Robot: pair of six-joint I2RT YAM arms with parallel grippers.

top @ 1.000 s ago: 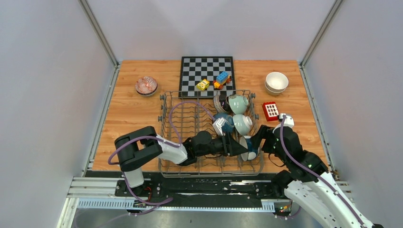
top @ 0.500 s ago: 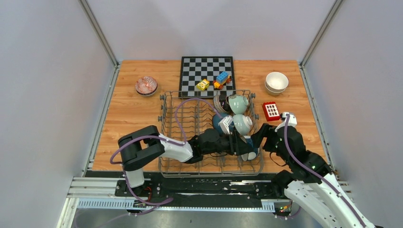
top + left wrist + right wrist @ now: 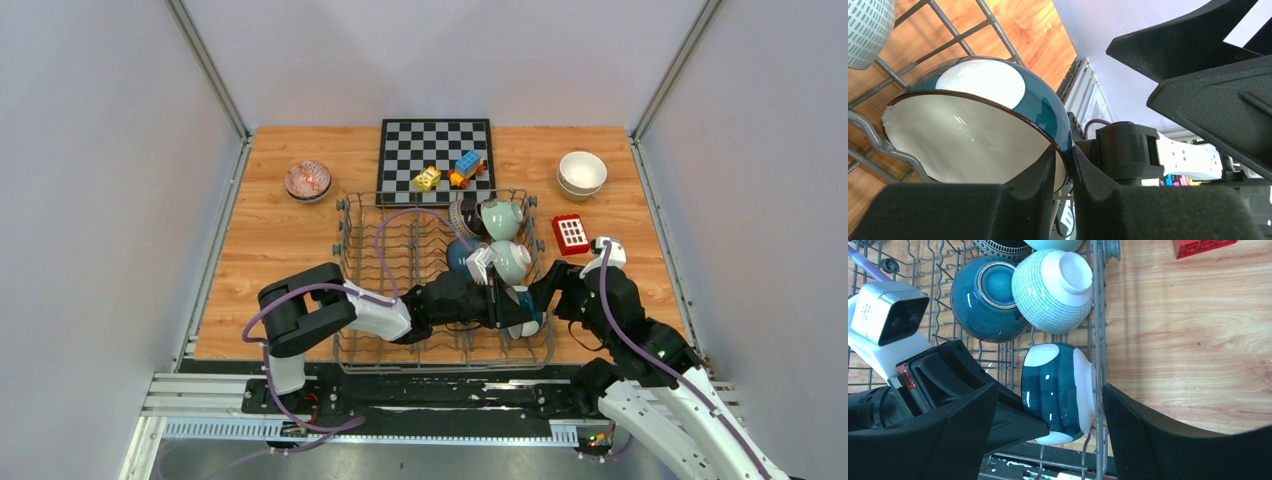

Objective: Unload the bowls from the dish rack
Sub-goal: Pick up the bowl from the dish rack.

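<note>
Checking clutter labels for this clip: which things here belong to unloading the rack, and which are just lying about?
Job: dish rack; in it, teal-and-white bowl, dark teal bowl, dotted mint bowl, pale mint bowl, dark patterned bowl; outside it, cream bowls, reddish patterned bowl.
Lying about: chessboard, toy blocks, red block.

Chessboard [image 3: 436, 145]: flat at the table's [image 3: 280, 250] far edge.
Yellow block [image 3: 427, 178], blue block [image 3: 467, 166]: on its near edge.
Red block [image 3: 570, 233]: on the wood, right.
</note>
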